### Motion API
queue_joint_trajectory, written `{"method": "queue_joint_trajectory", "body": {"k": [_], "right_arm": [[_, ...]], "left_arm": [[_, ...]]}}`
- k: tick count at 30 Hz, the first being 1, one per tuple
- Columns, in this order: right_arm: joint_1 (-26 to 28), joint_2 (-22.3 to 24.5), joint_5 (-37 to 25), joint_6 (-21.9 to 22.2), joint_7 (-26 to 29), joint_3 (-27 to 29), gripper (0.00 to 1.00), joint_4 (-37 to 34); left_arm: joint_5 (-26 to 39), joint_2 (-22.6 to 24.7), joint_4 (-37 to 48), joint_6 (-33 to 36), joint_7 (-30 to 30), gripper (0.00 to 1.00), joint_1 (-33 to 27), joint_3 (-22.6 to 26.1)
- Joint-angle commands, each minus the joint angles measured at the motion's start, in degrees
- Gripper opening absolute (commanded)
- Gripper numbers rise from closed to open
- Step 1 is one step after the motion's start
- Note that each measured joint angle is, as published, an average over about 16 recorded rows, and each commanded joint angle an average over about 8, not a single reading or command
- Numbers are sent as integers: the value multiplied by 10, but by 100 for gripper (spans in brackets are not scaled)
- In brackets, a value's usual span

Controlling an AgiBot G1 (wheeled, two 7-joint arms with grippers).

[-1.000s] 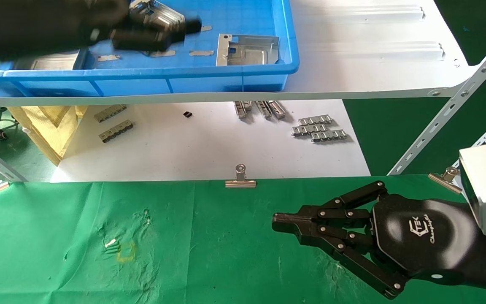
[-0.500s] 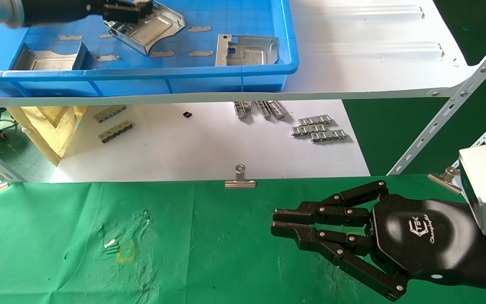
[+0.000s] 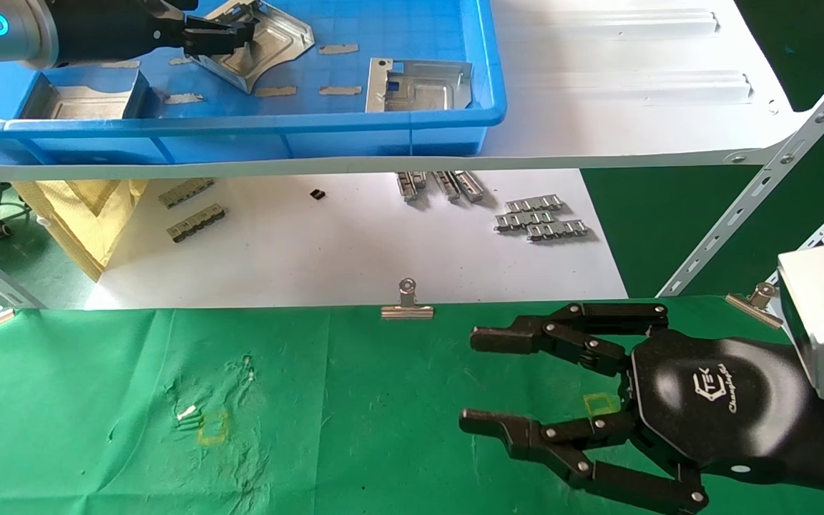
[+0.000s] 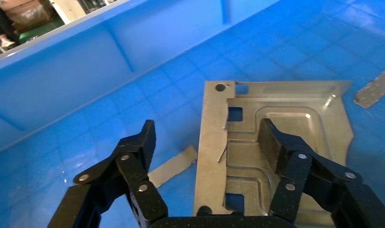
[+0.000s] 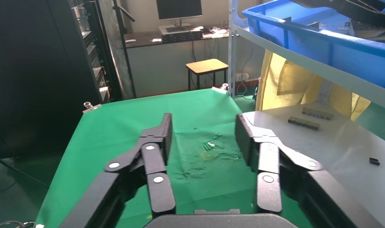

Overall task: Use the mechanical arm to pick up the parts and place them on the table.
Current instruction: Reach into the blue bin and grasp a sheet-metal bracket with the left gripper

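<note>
Three silver parts lie in the blue bin: a tilted one [image 3: 269, 39], one to the right [image 3: 419, 86] and one at the near left [image 3: 86, 104]. My left gripper [image 3: 233, 36] is open at the tilted part. In the left wrist view this gripper [image 4: 207, 130] straddles the bent-up edge of the part [image 4: 285, 102], with one finger [image 4: 276, 142] over its recess and the other over the bin floor. My right gripper [image 3: 469, 379] is open and empty well above the green table [image 3: 355, 400]. It also shows open in the right wrist view [image 5: 202, 128].
The blue bin [image 3: 398, 136] stands on a white shelf [image 3: 634, 107] with a slanted brace [image 3: 762, 193] at the right. Ridged strips [image 3: 541, 218] lie on the white sheet below. A binder clip [image 3: 407, 304] holds the cloth's far edge. Yellow squares [image 3: 213, 427] [image 3: 601, 404] mark the cloth.
My right gripper has opened from shut, staying in place over the cloth. My left gripper has moved in the bin to the tilted part.
</note>
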Motion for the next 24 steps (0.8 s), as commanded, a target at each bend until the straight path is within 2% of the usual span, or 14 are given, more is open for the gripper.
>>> {"method": "queue_joint_trajectory", "body": {"k": [1,12,24], "right_arm": [[0,0,0,0,0,0,100,0],[0,0,0,0,0,0,100,0],[0,0,0,0,0,0,100,0]], "left_arm": [[-1,1,5,-6,-2,0,0,-1],[-2,-4,12,-7,-2,0,2,-1],[-20,-28,3,33,6,0,3,-14]]}}
